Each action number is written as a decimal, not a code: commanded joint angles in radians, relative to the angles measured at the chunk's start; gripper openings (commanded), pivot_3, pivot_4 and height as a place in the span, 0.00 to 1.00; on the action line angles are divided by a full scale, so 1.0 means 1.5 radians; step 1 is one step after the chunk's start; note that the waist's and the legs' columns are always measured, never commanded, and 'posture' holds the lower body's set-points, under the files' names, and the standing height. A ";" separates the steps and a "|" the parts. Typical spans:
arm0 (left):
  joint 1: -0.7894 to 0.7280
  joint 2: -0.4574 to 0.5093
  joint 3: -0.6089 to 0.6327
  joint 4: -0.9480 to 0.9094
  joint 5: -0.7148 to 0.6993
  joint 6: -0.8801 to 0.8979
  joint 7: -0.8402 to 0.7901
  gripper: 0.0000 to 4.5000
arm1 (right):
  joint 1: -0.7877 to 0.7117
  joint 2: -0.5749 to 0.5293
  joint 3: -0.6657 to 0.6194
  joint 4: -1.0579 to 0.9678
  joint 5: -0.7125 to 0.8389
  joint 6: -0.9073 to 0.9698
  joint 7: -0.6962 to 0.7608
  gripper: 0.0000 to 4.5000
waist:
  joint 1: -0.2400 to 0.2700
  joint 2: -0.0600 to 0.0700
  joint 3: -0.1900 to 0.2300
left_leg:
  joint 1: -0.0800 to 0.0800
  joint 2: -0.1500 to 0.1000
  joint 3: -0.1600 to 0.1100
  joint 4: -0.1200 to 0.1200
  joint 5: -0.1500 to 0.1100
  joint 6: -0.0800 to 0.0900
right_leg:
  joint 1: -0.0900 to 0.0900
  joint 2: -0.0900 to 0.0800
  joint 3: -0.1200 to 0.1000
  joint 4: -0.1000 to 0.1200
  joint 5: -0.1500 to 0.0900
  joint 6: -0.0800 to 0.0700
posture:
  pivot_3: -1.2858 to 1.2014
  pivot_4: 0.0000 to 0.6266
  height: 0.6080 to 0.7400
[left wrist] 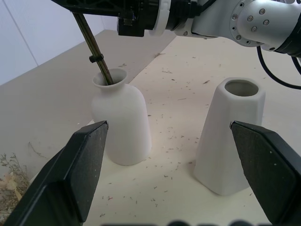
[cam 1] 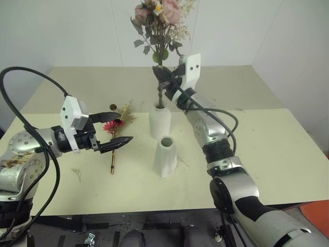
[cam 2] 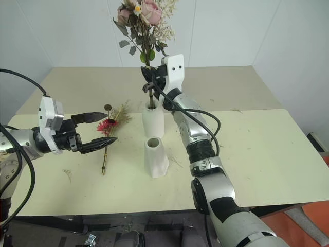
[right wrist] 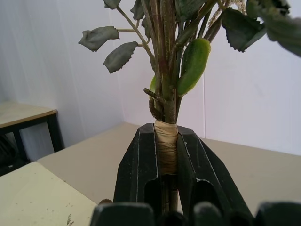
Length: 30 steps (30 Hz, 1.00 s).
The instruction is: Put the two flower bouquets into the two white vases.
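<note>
Rose bouquet [cam 1: 160, 23] entering the bottle vase [cam 1: 160, 121].
Right gripper [right wrist: 165, 155] clamps its taped stem, keeping it upright above that vase; the left gripper [cam 1: 114, 131], jaws apart, waits beside the thin bouquet [cam 1: 115, 135] lying left of the cone vase [cam 1: 165, 157].

Both vases, the bottle-shaped vase [cam 1: 160, 121] and the cone-shaped vase [cam 1: 165, 157], were matte white. The rose bouquet [cam 1: 160, 25] showed pale pink blooms and grey-green leaves; the thin bouquet [cam 1: 116, 128] was magenta and tan. The table [cam 1: 272, 154] was pale cream.

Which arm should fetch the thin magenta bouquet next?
Left, likely. The left gripper hangs with jaws open right above the magenta bouquet on the table, while the right gripper is clamped on the rose bouquet in the bottle-shaped vase.
</note>
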 commanded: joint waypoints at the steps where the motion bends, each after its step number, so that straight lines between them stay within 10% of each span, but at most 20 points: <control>1: -0.003 0.012 0.022 -0.017 -0.010 -0.004 -0.003 1.00 | 0.001 -0.005 0.005 -0.040 -0.002 -0.001 0.007 0.05 | 0.000 0.000 0.000 | 0.000 0.000 0.000 0.000 0.000 0.000 | 0.000 0.000 0.000 0.000 0.000 0.000 | 0.52 0.24 1.00; 15: 0.000 0.008 0.021 -0.016 -0.011 -0.011 -0.014 1.00 | 0.081 -0.036 0.043 -0.160 -0.010 0.075 0.029 0.99 | 0.001 0.000 0.000 | 0.000 0.000 0.000 0.000 0.000 0.000 | 0.000 0.000 0.000 0.000 0.000 0.000 | 0.52 0.24 1.00; 30: 0.022 0.015 0.006 0.005 0.047 -0.015 0.017 1.00 | 0.209 -0.318 0.042 -0.446 0.037 0.316 0.197 0.99 | 0.004 0.000 0.000 | 0.000 0.000 0.000 0.000 0.000 0.000 | 0.000 0.000 0.000 -0.002 0.000 0.000 | 0.52 0.24 1.00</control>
